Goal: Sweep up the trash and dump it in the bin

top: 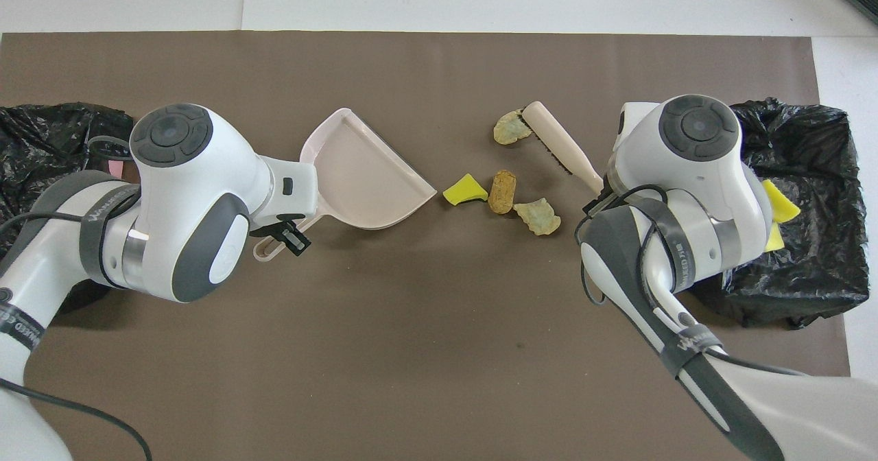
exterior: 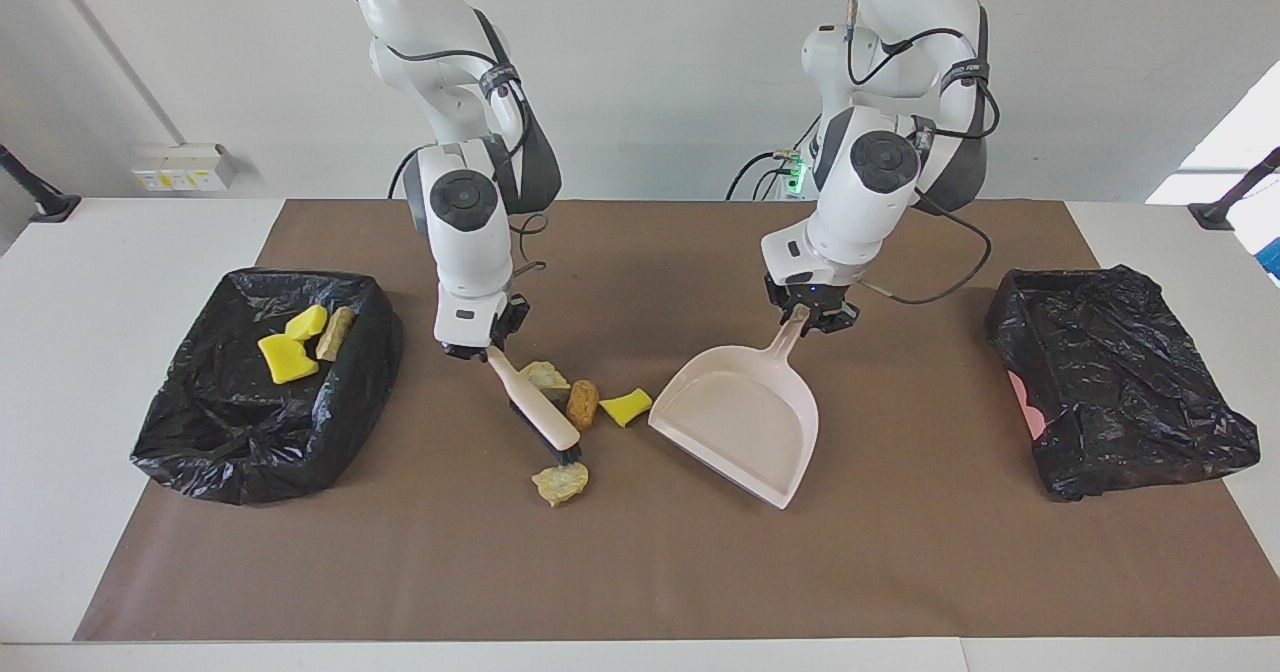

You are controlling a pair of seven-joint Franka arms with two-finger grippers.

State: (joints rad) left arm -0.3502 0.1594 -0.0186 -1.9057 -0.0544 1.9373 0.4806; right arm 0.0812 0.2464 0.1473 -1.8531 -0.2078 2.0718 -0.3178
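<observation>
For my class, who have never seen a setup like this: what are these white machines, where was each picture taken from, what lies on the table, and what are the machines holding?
These are two white robot arms, each ending in a two-finger gripper. One picture is taken from across the table, facing the robots; the other looks down from above their own end.

A brown mat covers the table. The left gripper is shut on the handle of a pale pink dustpan. The right gripper is shut on the handle of a small brush.

Four scraps lie loose on the mat: a yellow sponge piece, a brown lump, and two tan lumps. A bin lined with a black bag at the right arm's end holds three more scraps. Another bagged bin sits at the left arm's end.
</observation>
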